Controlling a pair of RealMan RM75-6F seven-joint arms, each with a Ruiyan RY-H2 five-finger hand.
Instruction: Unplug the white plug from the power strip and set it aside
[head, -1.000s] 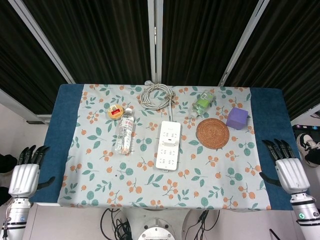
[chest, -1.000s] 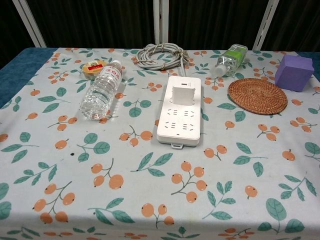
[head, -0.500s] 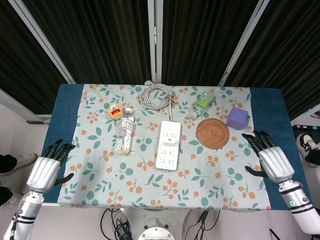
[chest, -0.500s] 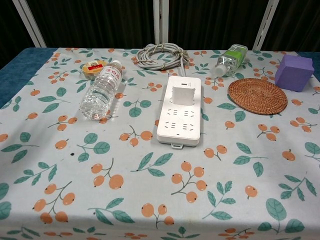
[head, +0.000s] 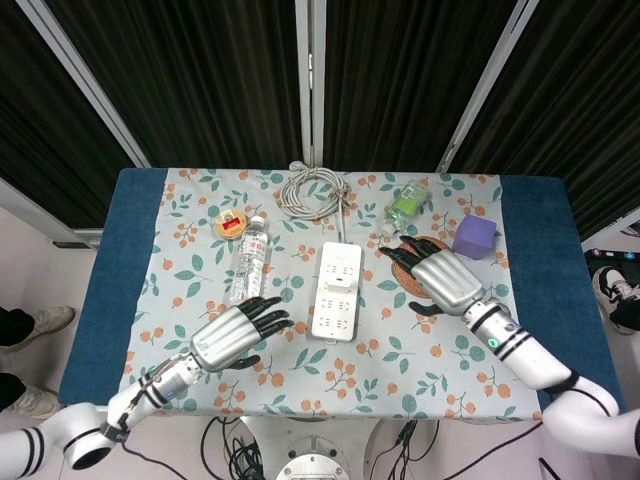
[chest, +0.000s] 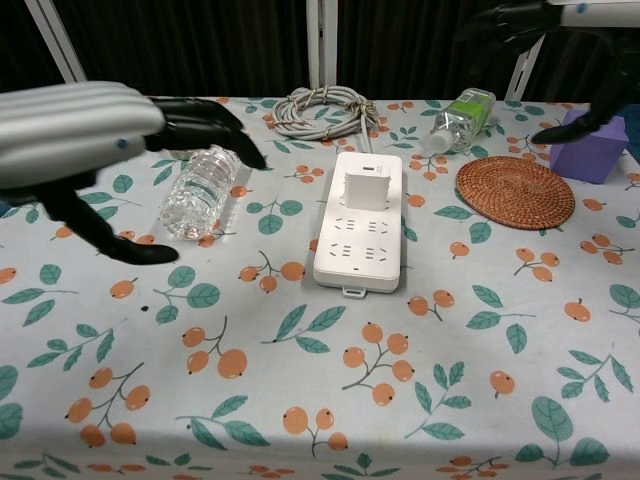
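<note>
The white power strip (head: 337, 292) (chest: 361, 222) lies lengthwise in the middle of the floral tablecloth. A white plug (head: 341, 284) (chest: 366, 190) stands upright in its far-middle sockets. My left hand (head: 235, 333) (chest: 85, 130) hovers to the strip's left, fingers spread toward it and holding nothing. To the strip's right, my right hand (head: 441, 277) (chest: 600, 60) hangs above the woven coaster (head: 432, 258) (chest: 515, 192) with its fingers apart and empty. Neither hand touches the strip or the plug.
A coiled grey cable (head: 313, 192) (chest: 320, 110) lies behind the strip. A clear water bottle (head: 249, 262) (chest: 205, 180) and a small round tin (head: 231, 223) lie to the left. A green bottle (head: 405, 207) (chest: 460, 118) and a purple cube (head: 474, 236) (chest: 588, 146) sit at the right.
Both hands have come in from the table's side edges toward the strip, the left to its near left and the right over the coaster. The strip and plug have not moved.
</note>
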